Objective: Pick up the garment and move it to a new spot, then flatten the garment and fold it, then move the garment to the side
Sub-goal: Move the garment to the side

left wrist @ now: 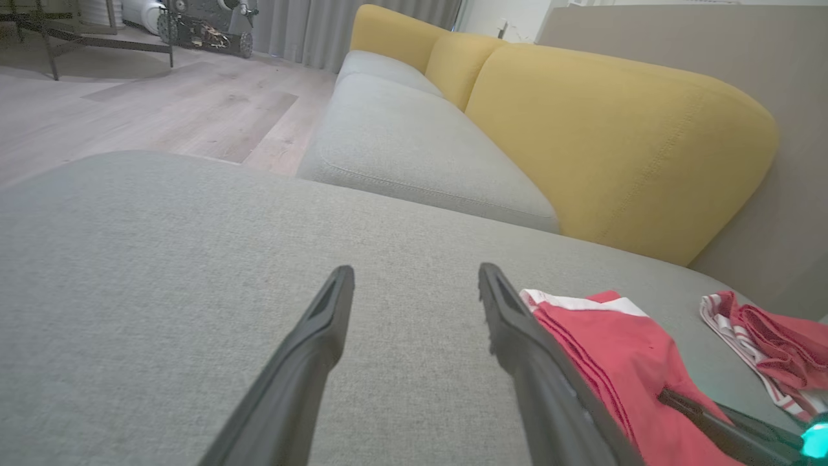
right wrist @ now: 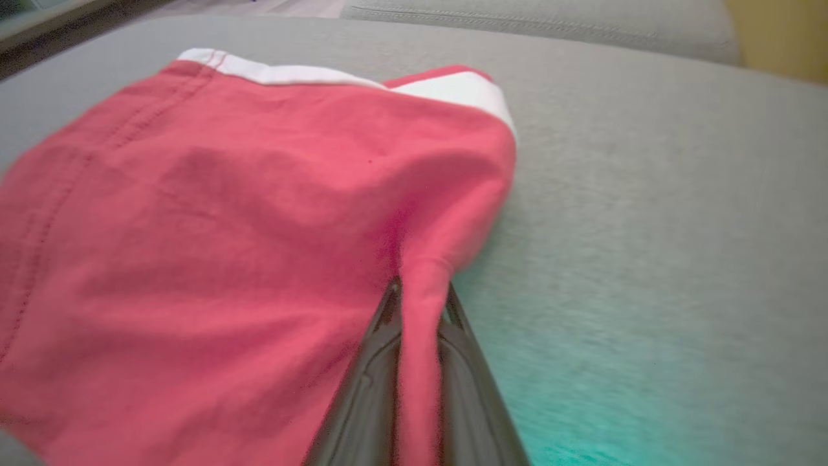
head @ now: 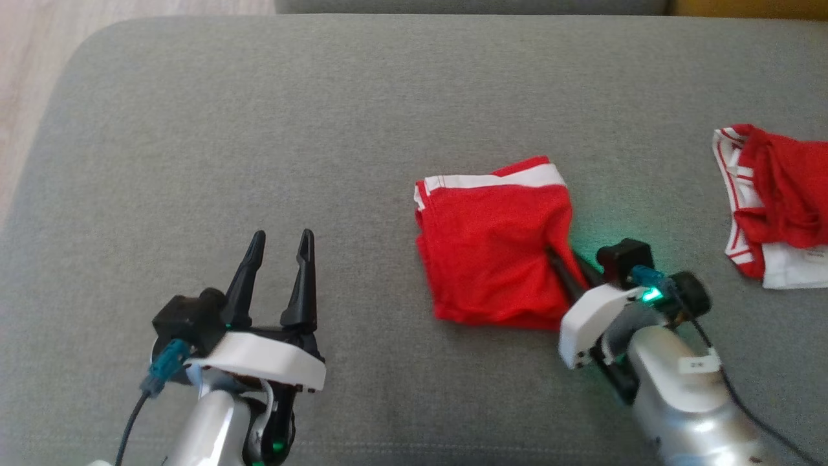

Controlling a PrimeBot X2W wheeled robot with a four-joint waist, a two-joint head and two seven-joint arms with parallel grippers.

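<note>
The garment [head: 495,249] is a folded red piece with a white band along its far edge, lying mid-cushion; it also shows in the left wrist view [left wrist: 614,369] and the right wrist view [right wrist: 213,246]. My right gripper [head: 561,259] reaches into its near right edge and is shut on a pinched ridge of red fabric, seen between the two fingers [right wrist: 378,362]. My left gripper [head: 279,243] hovers open over bare cushion well left of the garment, its fingers [left wrist: 310,349] spread with nothing between them.
A second red and white garment [head: 773,200] lies crumpled at the right edge of the grey cushion [head: 259,129]. Wooden floor [head: 26,77] lies beyond the left edge. A yellow sofa back [left wrist: 614,142] rises behind.
</note>
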